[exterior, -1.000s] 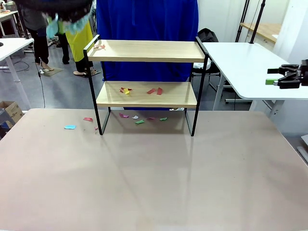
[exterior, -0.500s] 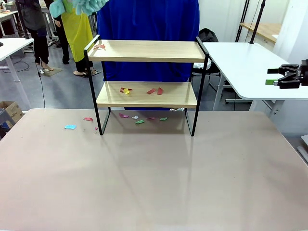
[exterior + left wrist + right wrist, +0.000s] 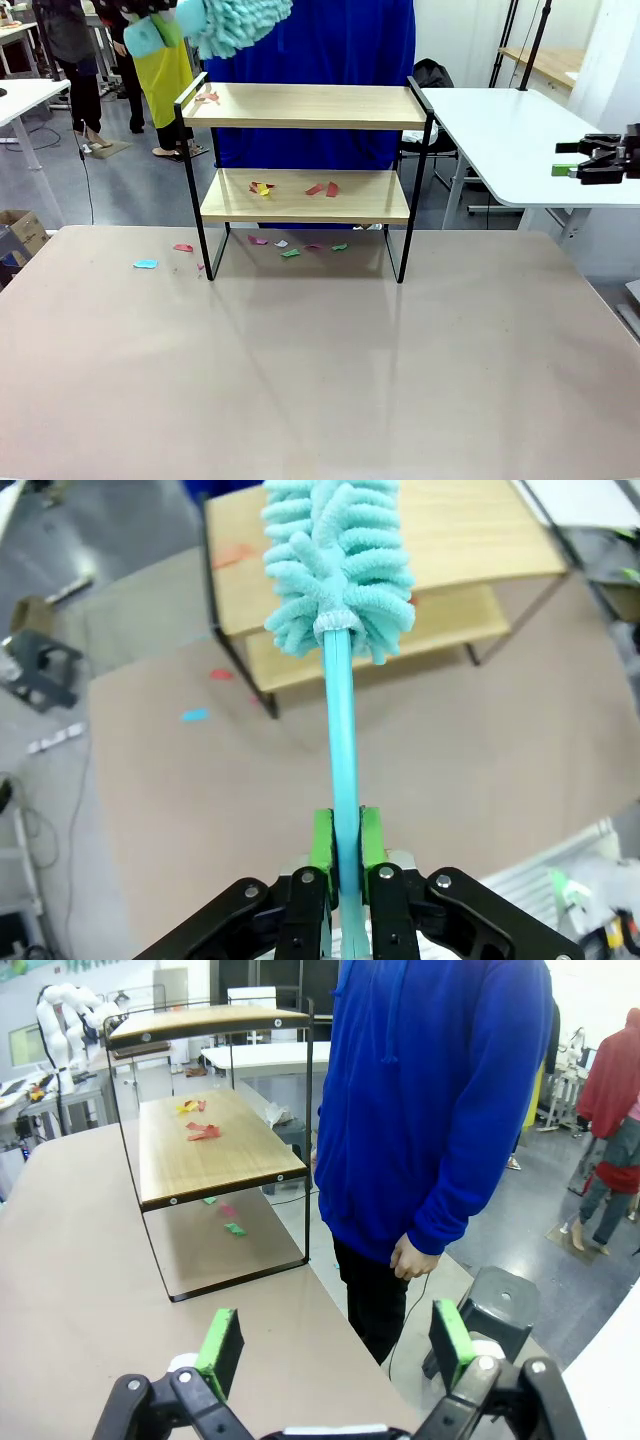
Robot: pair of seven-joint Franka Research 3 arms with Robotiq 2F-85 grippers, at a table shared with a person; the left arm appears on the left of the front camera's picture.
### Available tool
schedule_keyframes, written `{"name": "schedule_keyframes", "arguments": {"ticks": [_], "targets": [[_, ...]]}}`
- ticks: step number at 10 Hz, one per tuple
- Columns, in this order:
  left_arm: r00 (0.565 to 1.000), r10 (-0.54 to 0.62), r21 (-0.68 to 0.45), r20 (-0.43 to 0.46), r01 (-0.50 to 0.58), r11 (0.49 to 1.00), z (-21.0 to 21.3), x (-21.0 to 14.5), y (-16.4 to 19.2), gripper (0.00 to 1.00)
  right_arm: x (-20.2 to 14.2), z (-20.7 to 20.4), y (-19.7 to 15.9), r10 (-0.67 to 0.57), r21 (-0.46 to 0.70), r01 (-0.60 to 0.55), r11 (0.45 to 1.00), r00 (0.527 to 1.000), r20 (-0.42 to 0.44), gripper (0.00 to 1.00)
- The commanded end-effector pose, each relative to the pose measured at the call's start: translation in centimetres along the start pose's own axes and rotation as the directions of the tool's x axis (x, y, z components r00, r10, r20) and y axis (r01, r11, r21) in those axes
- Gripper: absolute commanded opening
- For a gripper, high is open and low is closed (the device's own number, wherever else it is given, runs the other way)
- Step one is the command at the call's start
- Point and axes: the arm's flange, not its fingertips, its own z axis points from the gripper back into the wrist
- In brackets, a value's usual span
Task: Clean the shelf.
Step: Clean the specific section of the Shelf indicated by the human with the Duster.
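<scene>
Left jaws pinch the thin teal handle of a fluffy duster (image 3: 340, 570), green pads (image 3: 321, 842) tight against it. Seen from the front, the duster's head hangs high over the left end of the top board. Right jaws stand wide apart with nothing between them, off to the right and well apart from the rack. On the beige surface (image 3: 320, 380), near its far edge, the shelf (image 3: 305, 105) stands upright on four black legs. Coloured paper scraps (image 3: 320, 188) lie on its lower board, a few sit at the left of the top board, and more dot the surface beneath and beside it. Just behind stands a person (image 3: 430, 1090) in a blue hoodie.
</scene>
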Motion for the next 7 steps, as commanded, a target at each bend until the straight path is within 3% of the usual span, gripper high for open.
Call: {"name": "schedule_keyframes", "arguments": {"ticks": [1,3,4,5,7], "targets": [[0.996,-0.087,-0.182,-0.007,0.085,0.980,0.9,-2.0,2.2,0.13,0.3,-0.1,0.1,0.004,0.001,-0.004,1.000,1.000,0.002,1.00],[0.965,-0.251,-0.337,-0.073,0.213,0.917,1.6,-3.2,3.6,0.13,0.3,-0.1,0.1,0.004,0.001,-0.004,1.000,1.000,0.002,1.00],[0.911,-0.393,-0.416,-0.126,0.311,0.855,1.8,-4.1,4.2,0.13,0.3,-0.1,0.1,0.004,0.001,-0.004,1.000,1.000,0.002,1.00],[0.835,-0.510,-0.455,-0.205,0.380,0.805,1.6,-4.7,4.6,0.13,0.3,-0.1,0.1,0.004,0.001,-0.004,1.000,1.000,0.002,1.00],[0.581,-0.663,-0.487,-0.471,0.455,0.745,-0.4,-6.3,5.1,0.13,0.3,-0.1,0.1,0.004,0.001,-0.004,1.000,1.000,0.002,1.00]]}}
